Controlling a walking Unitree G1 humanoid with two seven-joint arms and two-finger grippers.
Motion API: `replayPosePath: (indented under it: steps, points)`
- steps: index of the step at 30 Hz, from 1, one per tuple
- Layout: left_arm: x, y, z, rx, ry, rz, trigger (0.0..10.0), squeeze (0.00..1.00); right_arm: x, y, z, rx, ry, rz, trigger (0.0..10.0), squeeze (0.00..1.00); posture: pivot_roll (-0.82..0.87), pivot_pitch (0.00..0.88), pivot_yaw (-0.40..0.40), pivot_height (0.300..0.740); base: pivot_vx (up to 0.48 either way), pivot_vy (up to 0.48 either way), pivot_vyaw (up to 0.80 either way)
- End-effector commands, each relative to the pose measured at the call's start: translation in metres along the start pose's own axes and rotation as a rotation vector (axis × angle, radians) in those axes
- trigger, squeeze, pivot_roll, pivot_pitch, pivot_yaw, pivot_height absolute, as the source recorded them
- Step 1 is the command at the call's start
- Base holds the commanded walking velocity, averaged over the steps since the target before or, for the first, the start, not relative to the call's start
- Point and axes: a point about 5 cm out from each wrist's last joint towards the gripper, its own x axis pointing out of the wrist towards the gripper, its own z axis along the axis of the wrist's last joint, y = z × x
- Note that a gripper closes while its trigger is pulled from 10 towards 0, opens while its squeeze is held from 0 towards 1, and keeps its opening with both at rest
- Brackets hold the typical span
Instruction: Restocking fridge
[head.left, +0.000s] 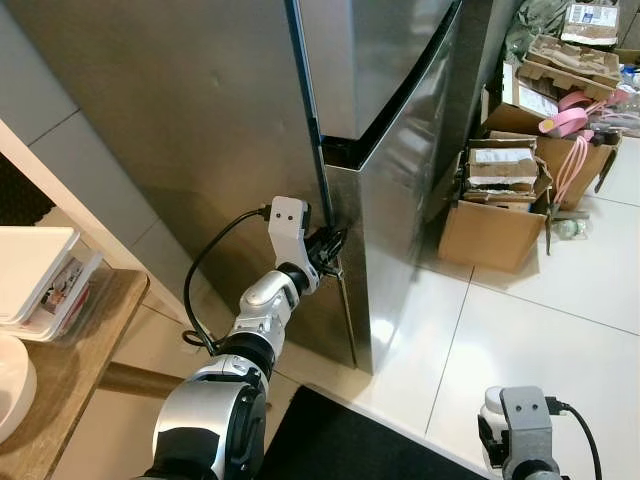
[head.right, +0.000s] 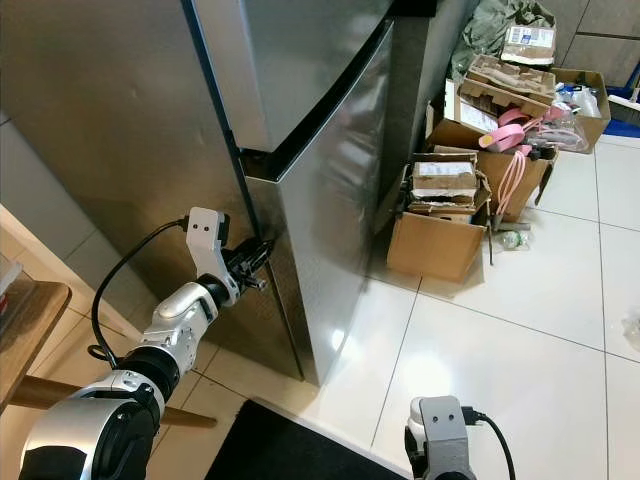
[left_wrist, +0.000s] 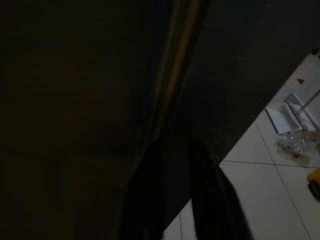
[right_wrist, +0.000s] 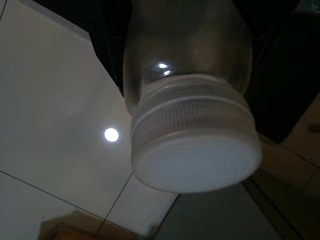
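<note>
White-tiled kitchen floor, tall brushed-steel fridge (head.left: 200, 130) shut; we have our left gripper (head.left: 330, 246) at the lower door's (head.right: 330, 240) edge.

Big steel door likely heavy and slick, seal will resist; best hold looks like the vertical edge by the seam, where our left fingers sit slightly apart, not clamped. Open cardboard boxes (head.left: 495, 205) of clutter stand just beside the fridge, may limit door swing. Wooden table (head.left: 60, 370) to our left. Right gripper (head.left: 497, 432) hangs low; fingers hold a clear jar with white ribbed lid (right_wrist: 192, 150), smooth, possibly fragile.
</note>
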Motion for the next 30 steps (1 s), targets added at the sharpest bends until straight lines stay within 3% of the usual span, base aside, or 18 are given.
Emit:
replayPosePath:
  steps: [1,13,24,26,27,30]
  points:
    - [-0.008,0.009,-0.008,0.012,0.04,0.024,0.0,0.0,-0.005,0.0,-0.011,0.005,0.042,0.001,10.0,0.0,-0.09,0.298,0.127,0.74,0.0,0.0,0.0]
    - [-0.007,0.011,-0.004,-0.002,0.028,0.054,0.0,0.0,-0.005,0.0,-0.011,0.005,0.041,-0.003,10.0,0.0,-0.1,0.294,0.129,0.74,0.0,0.0,0.0]
    - [0.007,-0.013,-0.005,-0.033,0.019,0.004,0.0,0.0,-0.004,0.0,-0.009,0.005,0.032,-0.005,10.0,0.0,-0.1,0.288,0.133,0.74,0.0,0.0,0.0]
    - [0.009,-0.015,-0.005,-0.021,0.024,0.001,0.5,0.0,-0.004,0.0,-0.009,0.005,0.032,-0.005,10.0,0.0,-0.1,0.286,0.133,0.74,0.0,0.0,0.0]
    - [0.011,-0.018,-0.006,0.014,0.036,0.013,10.0,0.0,-0.004,0.0,-0.009,0.005,0.032,-0.005,10.0,0.0,-0.1,0.285,0.134,0.74,0.0,0.0,0.0]
    - [0.012,-0.018,-0.005,0.043,0.045,0.04,10.0,0.0,-0.005,0.0,-0.01,0.005,0.032,-0.005,10.0,0.0,-0.1,0.284,0.135,0.74,0.0,0.0,0.0]
